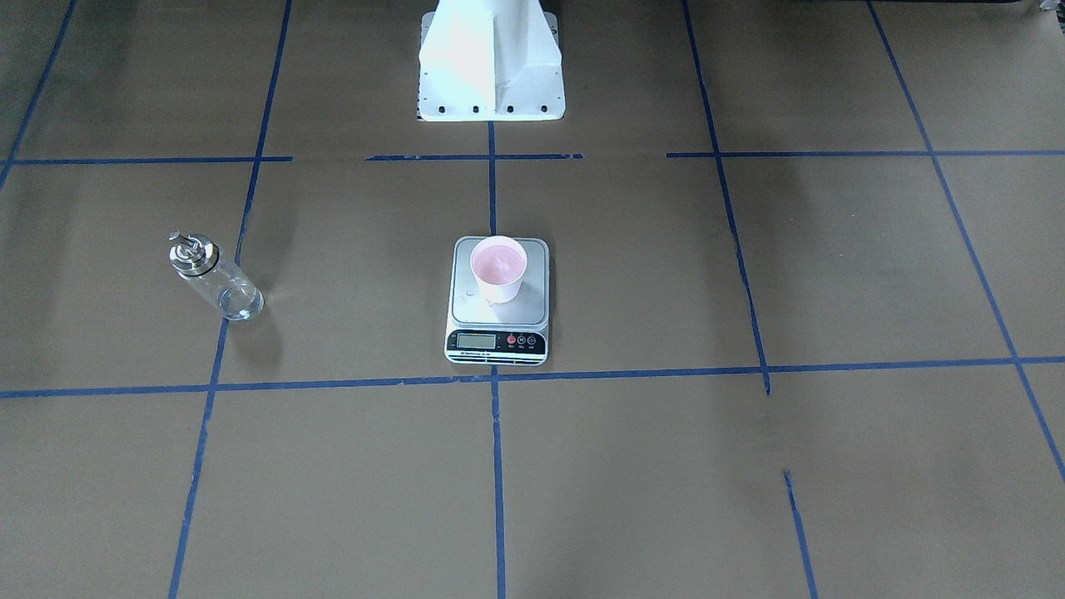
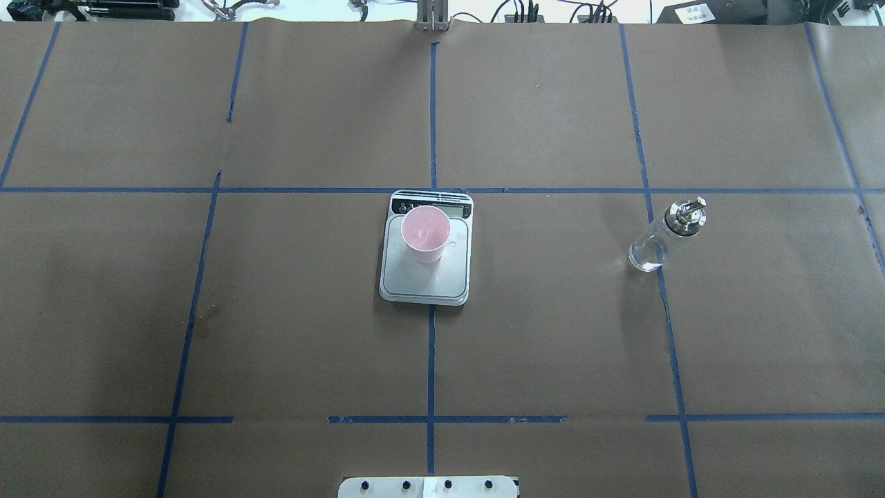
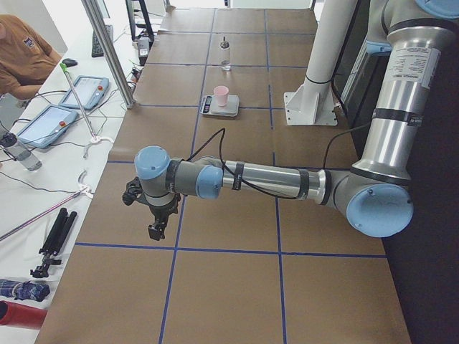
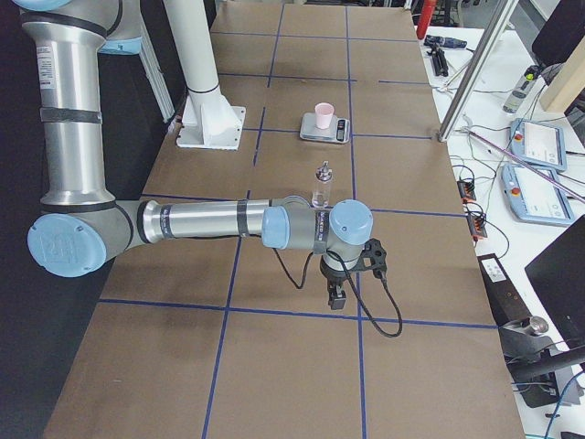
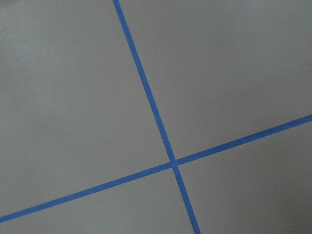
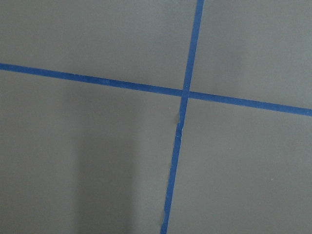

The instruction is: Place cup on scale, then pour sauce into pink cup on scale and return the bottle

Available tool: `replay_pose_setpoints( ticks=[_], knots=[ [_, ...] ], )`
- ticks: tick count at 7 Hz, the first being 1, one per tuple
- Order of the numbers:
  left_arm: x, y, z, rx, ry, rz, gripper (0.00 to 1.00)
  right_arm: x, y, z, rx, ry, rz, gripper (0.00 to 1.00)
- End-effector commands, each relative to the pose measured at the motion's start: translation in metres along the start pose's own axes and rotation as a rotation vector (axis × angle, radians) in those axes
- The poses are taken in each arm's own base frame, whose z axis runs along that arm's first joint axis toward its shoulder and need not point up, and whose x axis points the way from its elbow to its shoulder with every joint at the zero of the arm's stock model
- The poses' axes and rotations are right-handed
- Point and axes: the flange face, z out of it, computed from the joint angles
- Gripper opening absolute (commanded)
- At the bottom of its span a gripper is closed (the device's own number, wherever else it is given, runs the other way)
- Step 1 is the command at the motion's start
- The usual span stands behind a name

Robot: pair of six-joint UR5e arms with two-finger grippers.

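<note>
While the bottle (image 2: 651, 243) stands upright, left gripper (image 3: 155, 229) and right gripper (image 4: 335, 299) are open and empty.

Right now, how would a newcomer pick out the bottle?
Start at the scale in the middle of the brown table, with the pink cup on it. Toward the robot's right, the bottle stands alone on a blue tape line. It is the table's only clear glass thing, topped by a shiny silver spout.
</note>
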Motion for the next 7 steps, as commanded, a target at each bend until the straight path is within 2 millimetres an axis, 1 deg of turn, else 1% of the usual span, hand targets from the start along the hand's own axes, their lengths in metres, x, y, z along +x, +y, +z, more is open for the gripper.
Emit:
replay_pose_setpoints(
  ticks=[1,2,3,4,5,6,7],
  knots=[
    [0.005,0.0,0.001,0.001,0.015,-0.021,1.0,-0.025,-0.013,0.017,-0.032,0.002,0.016,1.0],
    [-0.001,0.007,0.008,-0.012,0.015,-0.033,1.0,-0.033,-0.015,0.023,-0.046,0.001,0.005,1.0],
    [0.0,0.008,0.008,-0.011,0.02,-0.034,1.0,-0.036,-0.015,0.021,-0.042,-0.003,-0.002,1.0],
    [0.002,0.007,0.006,-0.012,0.021,-0.035,1.0,-0.036,-0.015,0.022,-0.043,-0.005,0.0,1.0],
    [0.01,0.004,-0.002,-0.014,0.043,-0.041,1.0,-0.037,-0.015,0.021,-0.042,-0.01,0.003,1.0],
    [0.002,0.01,0.01,-0.058,0.049,-0.079,1.0,-0.037,-0.015,0.02,-0.039,-0.008,0.0,1.0],
    [-0.006,0.014,0.015,-0.074,0.05,-0.1,1.0,-0.036,-0.015,0.021,-0.04,-0.008,-0.002,1.0]
  ],
)
